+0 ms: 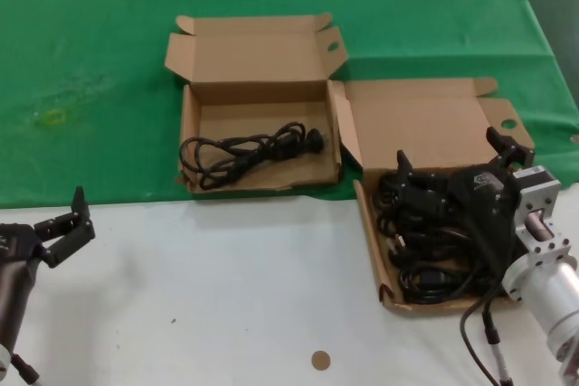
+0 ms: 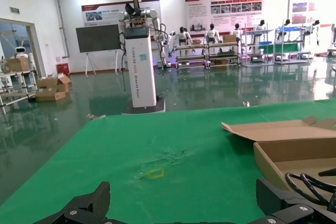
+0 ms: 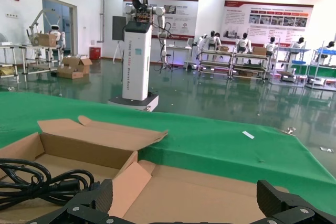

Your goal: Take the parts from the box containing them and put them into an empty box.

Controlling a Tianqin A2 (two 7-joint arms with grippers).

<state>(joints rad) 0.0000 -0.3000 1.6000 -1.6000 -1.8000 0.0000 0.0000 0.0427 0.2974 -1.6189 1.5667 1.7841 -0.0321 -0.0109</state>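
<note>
Cords [image 1: 434,241] fill the right box [image 1: 425,124]; one cord [image 1: 249,153] lies in the left box [image 1: 253,51]. Right gripper [image 1: 457,164] — fingers spread wide, empty — hangs over the pile. Left gripper [image 1: 68,223] open, empty, parked over bare white table [image 1: 226,296]. Only the wrist views show the hall behind — a robot [image 3: 139,40] on a white pedestal.

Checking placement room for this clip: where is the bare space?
Free: the left box's floor behind its single cord, and the white table between the left gripper and the right box. Crowded: the right box, packed with cords under the open right gripper.
</note>
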